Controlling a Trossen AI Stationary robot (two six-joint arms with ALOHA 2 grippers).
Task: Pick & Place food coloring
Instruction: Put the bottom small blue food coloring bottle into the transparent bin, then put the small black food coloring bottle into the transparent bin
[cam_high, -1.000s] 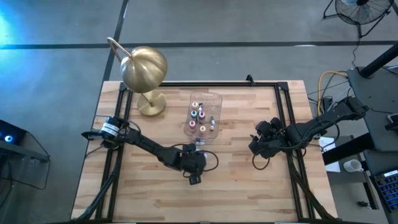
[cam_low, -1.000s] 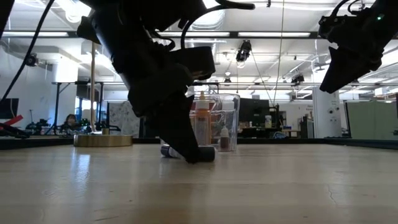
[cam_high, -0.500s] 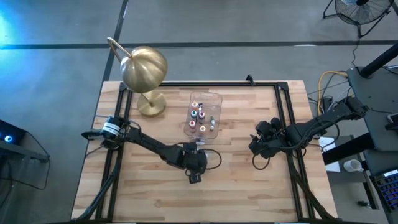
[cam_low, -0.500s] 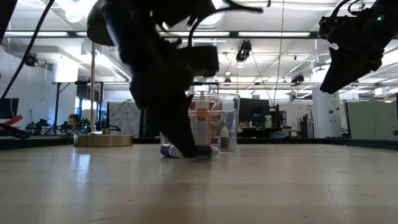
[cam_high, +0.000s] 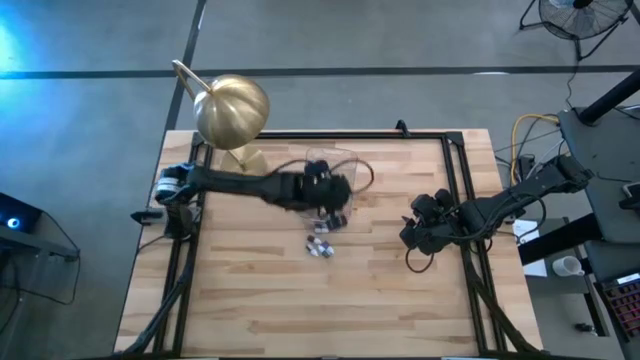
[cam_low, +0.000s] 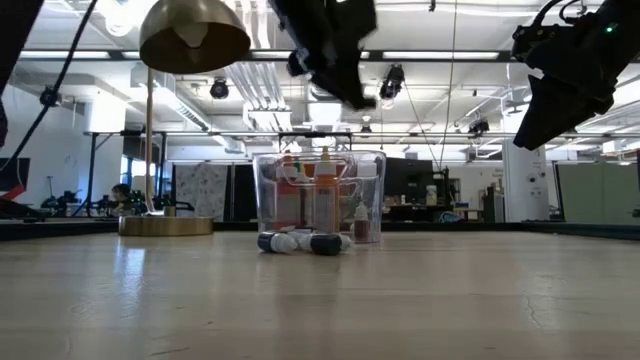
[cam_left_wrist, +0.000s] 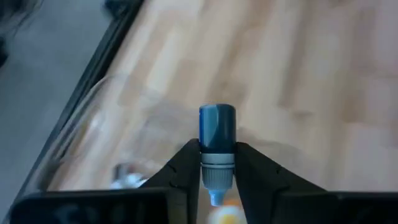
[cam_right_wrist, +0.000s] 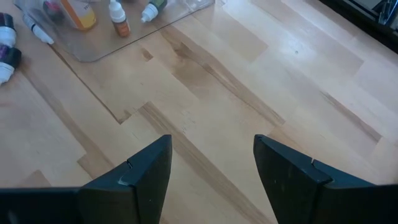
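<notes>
Behind the wooden table (cam_high: 250, 300) an open workshop is stretching away under ceiling lights, and a person (cam_low: 113, 193) is sitting far back on the left. A brass-coloured dome lamp (cam_high: 232, 108) is standing at the table's far left corner. Near the middle of the far half, a clear plastic tub (cam_low: 320, 196) is holding several small food coloring bottles (cam_right_wrist: 116, 17), some upright and some lying over.

The left gripper (cam_left_wrist: 216, 177) is hanging in the air above the tub, its fingers (cam_left_wrist: 180, 171) pinched tight around the neck of a blue-labelled bottle (cam_left_wrist: 216, 134) that is sticking out forward between them. In the low view the arm is showing high over the tub, well clear of the tabletop.

Just on the near side of the tub, a few dark bottles with white caps (cam_high: 320, 246) are lying on their sides on the wood, touching one another.

The right gripper (cam_right_wrist: 208, 171) is waiting over the right part of the table, raised off the surface, its fingers spread wide with nothing between them.
</notes>
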